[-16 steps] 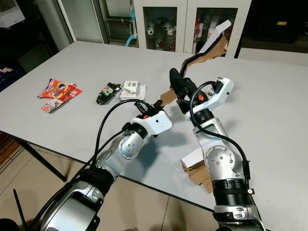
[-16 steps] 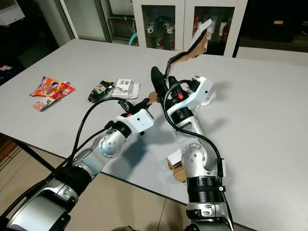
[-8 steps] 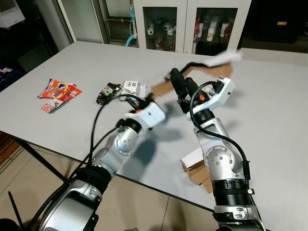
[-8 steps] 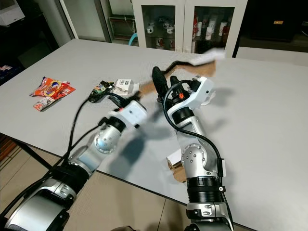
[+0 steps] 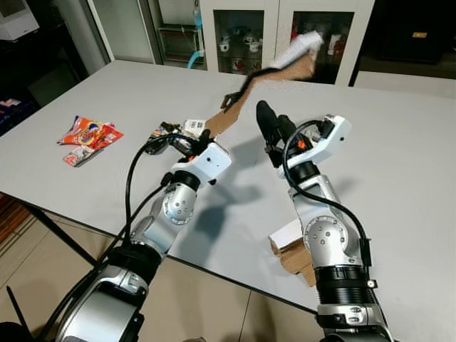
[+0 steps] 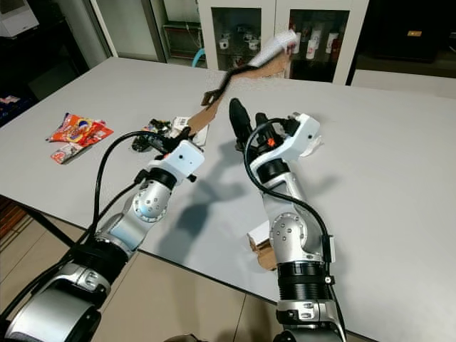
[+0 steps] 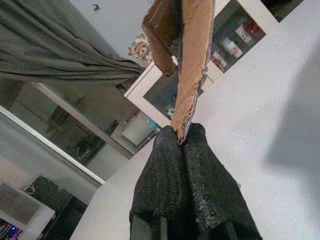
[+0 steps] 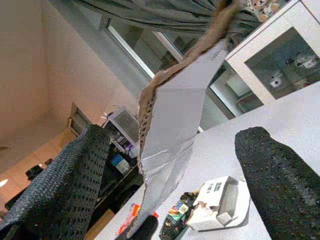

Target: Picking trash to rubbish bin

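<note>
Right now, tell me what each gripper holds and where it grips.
The left gripper pinches the lower end of a torn cardboard strip, lifted above the table. The right gripper is open, holding nothing.

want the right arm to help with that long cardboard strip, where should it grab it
Probably the strip's middle stretch. The left gripper is shut on the lower end of the cardboard strip, which rises tilted to a white-faced top. The right gripper stands open beside it, so closing across the flat faces from the robot's right looks best.
</note>
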Controlling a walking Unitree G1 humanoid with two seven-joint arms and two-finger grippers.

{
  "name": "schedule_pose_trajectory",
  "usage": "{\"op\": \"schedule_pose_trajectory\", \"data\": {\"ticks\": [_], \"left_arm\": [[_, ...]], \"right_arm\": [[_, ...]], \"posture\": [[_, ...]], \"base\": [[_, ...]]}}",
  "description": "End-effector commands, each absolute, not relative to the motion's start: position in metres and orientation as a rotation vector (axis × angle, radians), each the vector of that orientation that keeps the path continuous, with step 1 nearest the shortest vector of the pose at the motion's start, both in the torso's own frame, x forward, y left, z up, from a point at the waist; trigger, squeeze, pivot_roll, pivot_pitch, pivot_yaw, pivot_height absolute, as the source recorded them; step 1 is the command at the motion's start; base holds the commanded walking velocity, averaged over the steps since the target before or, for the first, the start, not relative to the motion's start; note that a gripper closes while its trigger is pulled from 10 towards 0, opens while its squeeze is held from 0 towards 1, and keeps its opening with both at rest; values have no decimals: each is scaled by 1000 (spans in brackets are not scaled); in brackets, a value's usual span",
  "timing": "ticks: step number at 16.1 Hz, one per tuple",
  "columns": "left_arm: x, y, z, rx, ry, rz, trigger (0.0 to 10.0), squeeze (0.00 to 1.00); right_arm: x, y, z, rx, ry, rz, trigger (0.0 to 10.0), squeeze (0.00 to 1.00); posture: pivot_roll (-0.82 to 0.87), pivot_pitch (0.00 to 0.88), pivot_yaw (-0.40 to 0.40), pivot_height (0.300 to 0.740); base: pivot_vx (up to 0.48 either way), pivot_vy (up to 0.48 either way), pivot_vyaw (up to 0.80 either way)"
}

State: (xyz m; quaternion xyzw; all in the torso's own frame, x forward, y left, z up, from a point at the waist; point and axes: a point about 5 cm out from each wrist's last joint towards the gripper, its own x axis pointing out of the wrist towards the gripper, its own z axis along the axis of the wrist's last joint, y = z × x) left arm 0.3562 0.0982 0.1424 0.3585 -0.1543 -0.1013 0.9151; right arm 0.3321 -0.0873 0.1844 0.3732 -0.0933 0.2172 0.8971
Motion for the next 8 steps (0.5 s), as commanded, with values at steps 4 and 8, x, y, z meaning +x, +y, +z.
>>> {"op": "schedule_pose_trajectory", "data": {"ticks": [4,8], "left_arm": [[356,95,146,745,-330,-231,10000,0],[352,87,139,781,-321,-316,10000,0]], "right_arm": [[332,-81,187,802,-200,444,10000,0],[333,-82,186,799,-199,433,10000,0]], "posture": [[36,0,93,740],[36,0,93,740]], "base": [[0,0,0],[0,0,0]]}}
